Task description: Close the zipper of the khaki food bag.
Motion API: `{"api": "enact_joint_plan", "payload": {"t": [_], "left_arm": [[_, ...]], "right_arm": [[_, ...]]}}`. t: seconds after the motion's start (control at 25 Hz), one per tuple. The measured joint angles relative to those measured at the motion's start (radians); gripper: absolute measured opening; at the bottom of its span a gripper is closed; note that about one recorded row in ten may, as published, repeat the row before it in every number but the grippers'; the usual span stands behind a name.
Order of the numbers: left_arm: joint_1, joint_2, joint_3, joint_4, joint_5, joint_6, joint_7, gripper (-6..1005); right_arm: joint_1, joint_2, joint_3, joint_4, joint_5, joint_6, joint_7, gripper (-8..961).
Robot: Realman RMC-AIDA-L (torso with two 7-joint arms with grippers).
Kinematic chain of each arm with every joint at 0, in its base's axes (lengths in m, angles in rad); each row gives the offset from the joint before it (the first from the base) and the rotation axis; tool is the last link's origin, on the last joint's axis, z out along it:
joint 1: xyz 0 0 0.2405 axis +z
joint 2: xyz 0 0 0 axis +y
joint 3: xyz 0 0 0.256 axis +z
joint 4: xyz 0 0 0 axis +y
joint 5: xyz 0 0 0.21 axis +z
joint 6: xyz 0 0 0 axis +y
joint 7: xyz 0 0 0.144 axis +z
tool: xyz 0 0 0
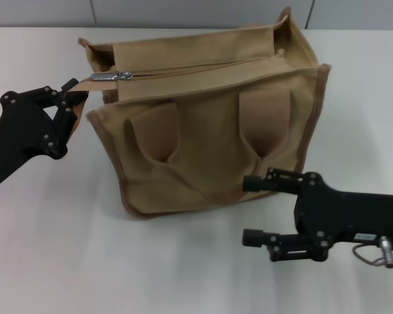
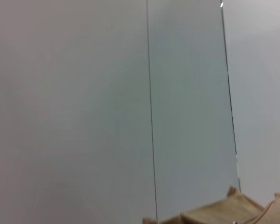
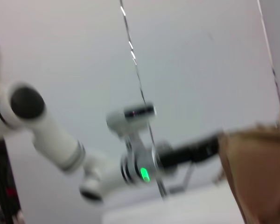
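I see the boxy canvas bag [image 1: 203, 124] mid-desk toward the far edge. My right gripper [image 1: 257, 210] gapes open before it; my left gripper [image 1: 75, 95] pinches its strap-end tab beside the shiny zipper [image 1: 111, 76] pull.

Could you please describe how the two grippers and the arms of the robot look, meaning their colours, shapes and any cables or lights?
Both the left gripper and the right gripper are matte black, built from flat angular links joined by small silver screws. The right one carries a pale label, a metal connector and a thin cable near its wrist. In the right wrist view the left arm is white and rounded, with dark joint caps and a green light.
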Motion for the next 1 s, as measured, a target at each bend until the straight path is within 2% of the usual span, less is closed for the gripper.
{"api": "enact_joint_plan", "payload": {"t": [0.04, 0.12, 0.24, 0.44, 0.6, 0.8, 0.84, 0.92, 0.96, 1.0], "left_arm": [[0.001, 0.0, -0.001, -0.015, -0.005, 0.014, 0.028, 20], [0.003, -0.001, -0.002, -0.047, -0.012, 0.042, 0.079, 19], [0.0, -0.002, -0.003, -0.087, -0.015, 0.062, 0.132, 19], [-0.005, -0.002, -0.003, -0.124, -0.016, 0.07, 0.192, 19], [-0.006, -0.002, -0.003, -0.129, -0.016, 0.07, 0.202, 20], [-0.007, -0.002, -0.004, -0.13, -0.021, 0.071, 0.202, 20], [-0.007, -0.002, -0.004, -0.13, -0.021, 0.071, 0.202, 20], [-0.007, -0.003, -0.004, -0.13, -0.026, 0.073, 0.203, 20], [-0.007, -0.003, -0.004, -0.13, -0.026, 0.073, 0.203, 20], [-0.007, -0.003, -0.004, -0.13, -0.026, 0.074, 0.203, 20]], "right_arm": [[0.0, 0.0, 0.0, 0.0, 0.0, 0.0, 0.0, 725], [-0.009, -0.003, 0.0, -0.007, 0.059, -0.097, 0.016, 723], [-0.008, -0.003, 0.0, -0.016, 0.136, -0.167, 0.07, 722], [0.024, 0.0, 0.0, -0.055, 0.204, -0.184, 0.158, 719], [0.09, -0.002, -0.002, -0.097, 0.264, -0.139, 0.27, 716], [0.18, -0.006, -0.029, -0.217, 0.264, -0.028, 0.588, 713], [0.18, -0.006, -0.029, -0.217, 0.264, -0.028, 0.588, 712], [0.236, -0.021, -0.103, -0.299, 0.261, 0.045, 0.815, 711], [0.236, -0.021, -0.103, -0.299, 0.261, 0.045, 0.815, 710], [0.268, -0.032, -0.143, -0.336, 0.254, 0.069, 0.924, 710]]}}
